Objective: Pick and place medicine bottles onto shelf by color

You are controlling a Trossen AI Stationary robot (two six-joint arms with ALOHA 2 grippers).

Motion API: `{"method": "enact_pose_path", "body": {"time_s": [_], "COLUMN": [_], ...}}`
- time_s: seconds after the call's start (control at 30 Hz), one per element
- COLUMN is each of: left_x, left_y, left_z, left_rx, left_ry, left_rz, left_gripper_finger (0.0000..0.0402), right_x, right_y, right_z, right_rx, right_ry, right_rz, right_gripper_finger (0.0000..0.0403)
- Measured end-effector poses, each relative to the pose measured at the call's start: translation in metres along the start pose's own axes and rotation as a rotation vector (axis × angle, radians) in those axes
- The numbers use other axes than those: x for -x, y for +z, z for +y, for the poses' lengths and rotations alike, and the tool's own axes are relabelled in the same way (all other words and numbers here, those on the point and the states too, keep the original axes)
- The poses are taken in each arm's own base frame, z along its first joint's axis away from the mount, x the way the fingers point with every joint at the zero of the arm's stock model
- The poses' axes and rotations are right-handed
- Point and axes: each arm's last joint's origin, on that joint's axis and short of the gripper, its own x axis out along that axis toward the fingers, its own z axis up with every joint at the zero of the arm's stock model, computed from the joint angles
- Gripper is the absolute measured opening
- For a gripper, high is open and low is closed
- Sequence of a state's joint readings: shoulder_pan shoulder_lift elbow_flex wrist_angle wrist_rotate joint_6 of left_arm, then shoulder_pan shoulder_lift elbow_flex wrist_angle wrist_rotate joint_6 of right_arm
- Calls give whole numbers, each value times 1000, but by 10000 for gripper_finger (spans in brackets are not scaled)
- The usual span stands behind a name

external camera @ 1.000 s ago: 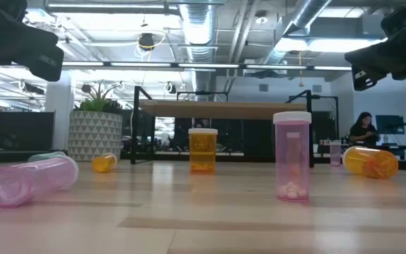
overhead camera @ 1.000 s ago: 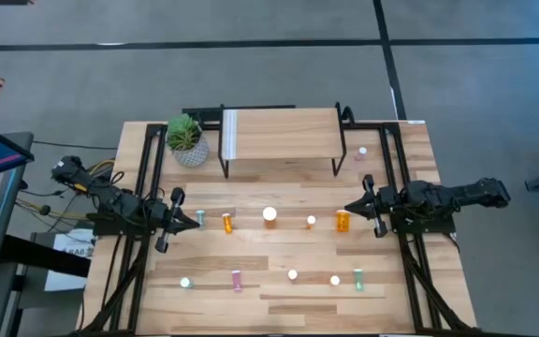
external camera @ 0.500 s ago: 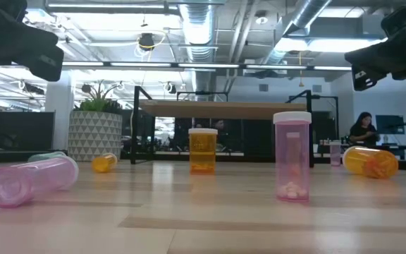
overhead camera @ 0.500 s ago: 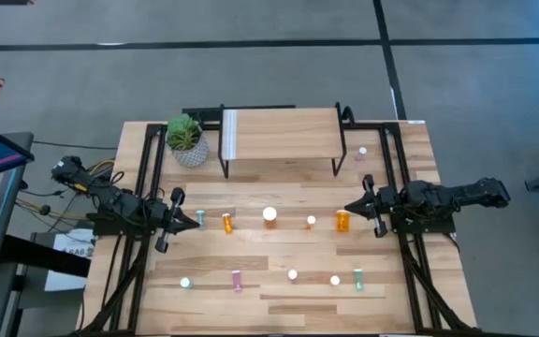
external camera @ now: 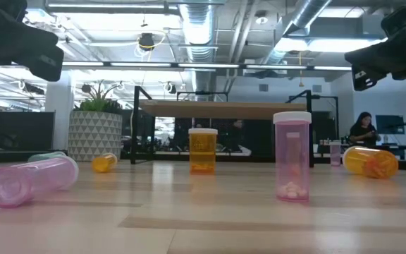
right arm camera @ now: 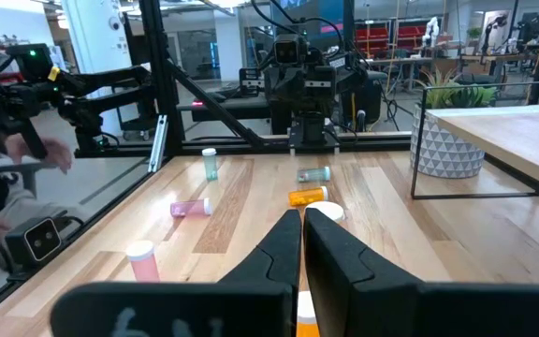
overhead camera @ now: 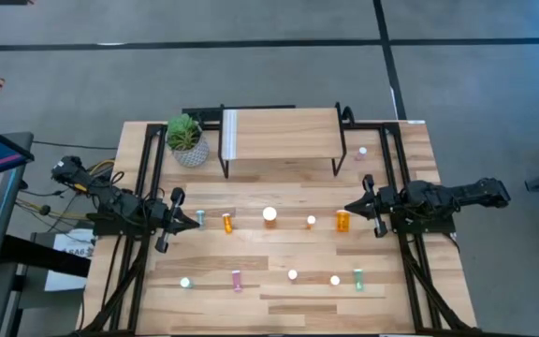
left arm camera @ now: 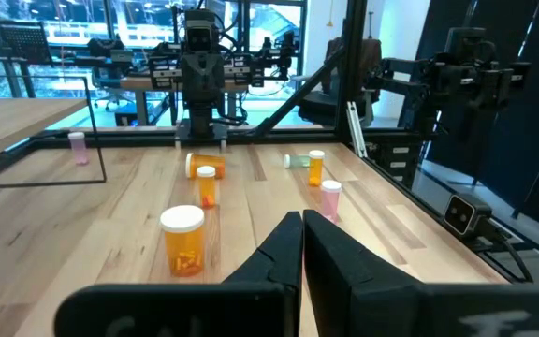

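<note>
The shelf (overhead camera: 279, 131) stands at the table's far middle on black legs, its top bare apart from a white strip. Small white-capped bottles are spread over the table. The middle row has a teal one (overhead camera: 199, 217) lying down, orange ones (overhead camera: 227, 223) and a larger orange one (overhead camera: 269, 215). The near row has teal, pink (overhead camera: 237, 279) and green (overhead camera: 358, 278) ones. A pink bottle (overhead camera: 362, 152) stands right of the shelf. My left gripper (overhead camera: 178, 220) is shut at the left edge, beside the teal bottle. My right gripper (overhead camera: 354, 208) is shut at the right edge, above a lying orange bottle (overhead camera: 342, 221).
A potted plant (overhead camera: 187, 140) stands left of the shelf. Black frame rails run along both table sides. In the low view a pink bottle (external camera: 292, 156) stands upright and another pink bottle (external camera: 30, 181) lies near the front. A person's hand (right arm camera: 45, 154) shows beyond the table.
</note>
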State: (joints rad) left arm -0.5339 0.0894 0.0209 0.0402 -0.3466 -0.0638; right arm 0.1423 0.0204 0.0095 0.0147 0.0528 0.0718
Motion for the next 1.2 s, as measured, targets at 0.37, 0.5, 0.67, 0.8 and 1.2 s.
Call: {"method": "enact_pose_path", "body": {"time_s": [0.37, 0.5, 0.67, 0.8, 1.2], "left_x": [0, 0, 0, 0, 0], "left_y": [0, 0, 0, 0, 5], "left_z": [0, 0, 0, 0, 1], "left_rx": [-25, -13, -11, -19, 0], "left_ry": [5, 5, 5, 5, 34], "left_rz": [-2, -2, -2, -3, -57], "left_gripper_finger": [0, 0, 0, 0, 0], "right_x": [0, 0, 0, 0, 0], "right_y": [0, 0, 0, 0, 0], "right_z": [0, 0, 0, 0, 0], "right_rx": [0, 0, 0, 0, 0], "right_ry": [0, 0, 0, 0, 0], "right_rz": [0, 0, 0, 0, 0], "right_gripper_finger": [43, 43, 43, 43, 43]}}
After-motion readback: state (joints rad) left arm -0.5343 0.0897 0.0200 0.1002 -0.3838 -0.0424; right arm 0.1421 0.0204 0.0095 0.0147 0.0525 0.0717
